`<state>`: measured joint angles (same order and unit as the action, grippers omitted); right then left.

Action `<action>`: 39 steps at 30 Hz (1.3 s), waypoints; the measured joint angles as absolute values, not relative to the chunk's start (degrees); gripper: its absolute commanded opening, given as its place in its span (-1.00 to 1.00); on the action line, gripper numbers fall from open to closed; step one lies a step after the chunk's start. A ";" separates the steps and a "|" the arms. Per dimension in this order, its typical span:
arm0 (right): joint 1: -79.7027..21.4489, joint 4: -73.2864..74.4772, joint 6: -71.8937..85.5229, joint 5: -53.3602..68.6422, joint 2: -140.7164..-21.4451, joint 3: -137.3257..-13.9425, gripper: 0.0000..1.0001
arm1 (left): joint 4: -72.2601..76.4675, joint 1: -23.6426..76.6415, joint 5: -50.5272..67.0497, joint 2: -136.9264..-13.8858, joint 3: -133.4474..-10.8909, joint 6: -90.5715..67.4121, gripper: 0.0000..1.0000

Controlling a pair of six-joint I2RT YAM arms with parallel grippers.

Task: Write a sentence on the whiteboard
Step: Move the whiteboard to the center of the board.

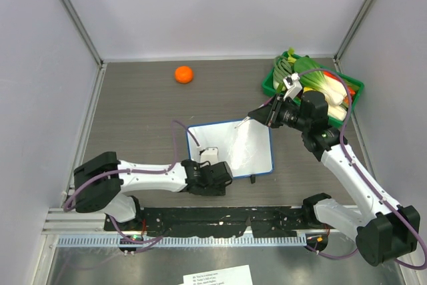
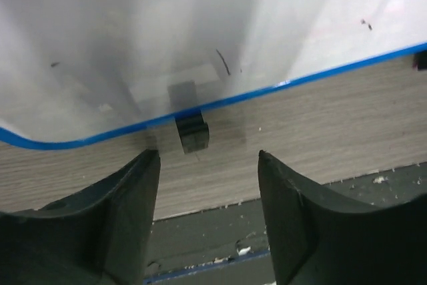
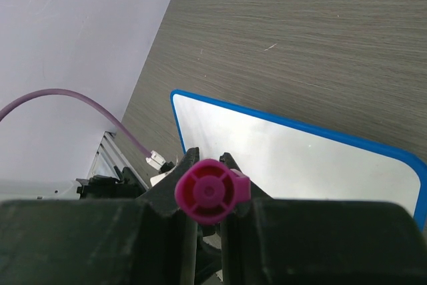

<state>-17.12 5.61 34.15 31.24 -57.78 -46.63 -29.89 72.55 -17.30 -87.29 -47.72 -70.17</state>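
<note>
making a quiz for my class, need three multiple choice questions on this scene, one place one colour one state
1. Where is the orange? A on the table beyond the board; B on the board; C in the right claw.
2. The board's frame is: A red; B black; C blue.
3. The right claw is: A open, empty; B shut on a marker; C holding the board.
Answers: A, it lies on bare wood past the board; C, the rim shows blue; B, the pink-capped marker sits clamped in it.

No text is legible: the printed lines on the paper sheet are too small.
</note>
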 measured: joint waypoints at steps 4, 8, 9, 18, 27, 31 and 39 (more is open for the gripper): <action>-17.12 5.61 34.20 31.24 -57.78 -46.63 -0.98 | -31.16 72.79 -16.62 -83.15 -46.98 -70.06 0.71; -17.12 5.63 34.20 31.22 -57.74 -46.63 -0.99 | -33.23 72.79 -16.86 -76.71 -47.00 -69.38 0.92; -17.12 5.63 34.22 31.20 -57.71 -46.61 -0.99 | -33.93 72.75 -17.02 -75.02 -47.03 -68.73 0.95; -17.06 5.72 34.61 31.18 -56.75 -46.46 -0.99 | -38.02 66.65 -15.38 -67.26 -49.78 -60.20 0.99; -17.06 14.83 34.17 31.16 -55.55 -47.31 -0.99 | -41.52 56.64 -9.45 -61.30 -51.31 -50.28 0.99; -17.06 19.90 33.10 30.02 -51.33 -48.27 -0.99 | -42.35 55.46 -8.80 -54.72 -50.72 -48.23 0.99; -17.06 25.76 32.36 27.49 -41.04 -47.92 -0.99 | -43.51 54.04 -9.23 -49.95 -50.39 -44.62 0.99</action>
